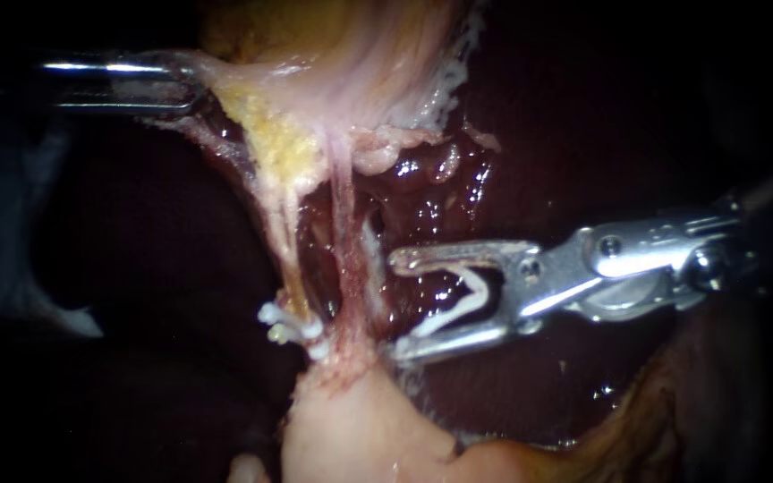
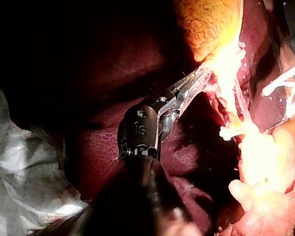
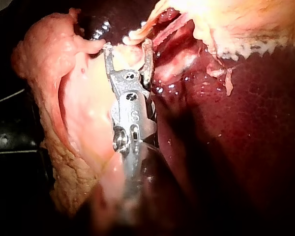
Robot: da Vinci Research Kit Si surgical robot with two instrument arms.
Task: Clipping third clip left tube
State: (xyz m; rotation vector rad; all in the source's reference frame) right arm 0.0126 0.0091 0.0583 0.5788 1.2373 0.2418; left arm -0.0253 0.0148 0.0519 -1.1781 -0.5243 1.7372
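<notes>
My left instrument [image 1: 191,87] comes in from the upper left, its jaws shut on the pale edge of the gallbladder [image 1: 342,54] and holding it taut. Two tubes run down from it: the yellowish left tube [image 1: 286,237] and the pink right tube [image 1: 344,233]. White clips [image 1: 290,329] sit low on the left tube. My right instrument [image 1: 397,304] stands just right of the tubes, its jaws wide apart and holding an open white clip [image 1: 458,304]. No tube lies between them. In the right wrist view the right instrument [image 3: 128,46] points at the tubes.
Dark red liver [image 1: 583,116] lies behind and around the tubes. A pale fatty lump [image 1: 360,429] sits below the clips. In the left wrist view the left instrument [image 2: 191,81] grips the gallbladder edge, with the clips [image 2: 231,132] beyond it; white drape [image 2: 19,162] lies beside the shaft.
</notes>
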